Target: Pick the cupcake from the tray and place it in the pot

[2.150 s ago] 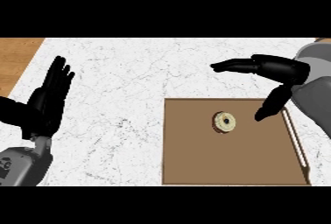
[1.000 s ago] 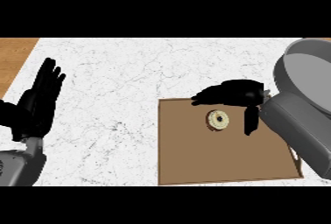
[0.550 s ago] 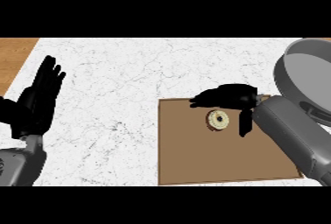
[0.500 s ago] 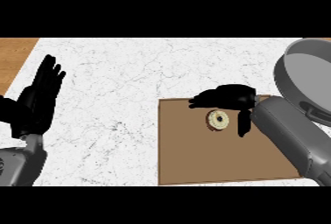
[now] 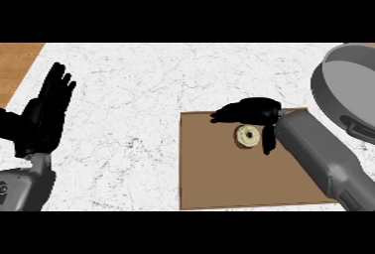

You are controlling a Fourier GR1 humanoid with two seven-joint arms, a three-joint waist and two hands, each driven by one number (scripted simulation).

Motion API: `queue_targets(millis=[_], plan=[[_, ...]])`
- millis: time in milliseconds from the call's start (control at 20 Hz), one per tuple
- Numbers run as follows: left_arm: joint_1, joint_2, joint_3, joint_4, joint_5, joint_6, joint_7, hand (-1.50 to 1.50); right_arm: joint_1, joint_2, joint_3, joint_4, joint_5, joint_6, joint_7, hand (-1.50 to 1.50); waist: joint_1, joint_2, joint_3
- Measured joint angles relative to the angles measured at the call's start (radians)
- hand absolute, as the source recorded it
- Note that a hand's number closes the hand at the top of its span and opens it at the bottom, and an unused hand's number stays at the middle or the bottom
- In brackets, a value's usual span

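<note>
The cupcake (image 5: 249, 136), small, round and pale with a dark centre, sits on the brown tray (image 5: 227, 183) near its far edge. My right hand (image 5: 249, 110) hovers just over it, fingers spread past its far side and the thumb (image 5: 270, 143) down at its right, without closing on it. The grey pot (image 5: 351, 89) stands at the right edge, partly cut off by the frame. At the left edge my left hand (image 5: 45, 116) rests open, fingers up.
The counter is white marble (image 5: 139, 99), with a strip of wooden surface (image 5: 16, 59) at the far left. My right forearm (image 5: 326, 158) lies across the tray's right side, close below the pot.
Since two seconds ago my right hand has come down and left over the cupcake, and the pot has come into view at the right. In the last half second little has moved.
</note>
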Motion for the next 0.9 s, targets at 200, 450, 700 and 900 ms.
queue_targets(millis=[200, 450, 700, 900], plan=[[0.014, 0.007, 0.022, -0.010, 0.005, -0.026, -0.003, 0.00, 0.005, -0.009, 0.020, 0.017, 0.054, -0.076, -0.088, 1.50, 0.001, 0.000, 0.000], [0.033, -0.009, 0.032, -0.034, -0.013, -0.034, 0.000, 0.00, 0.007, 0.023, 0.003, 0.055, 0.104, -0.128, -0.142, 1.50, 0.001, -0.003, -0.001], [0.032, -0.029, 0.049, -0.012, -0.025, -0.047, -0.010, 0.00, 0.007, 0.047, -0.017, 0.072, 0.151, -0.146, -0.172, 1.50, -0.001, -0.005, -0.003], [0.033, -0.023, 0.059, -0.009, -0.022, -0.053, -0.004, 0.00, -0.003, 0.078, -0.145, 0.139, 0.089, -0.123, 0.060, 1.50, -0.012, -0.005, -0.002]])
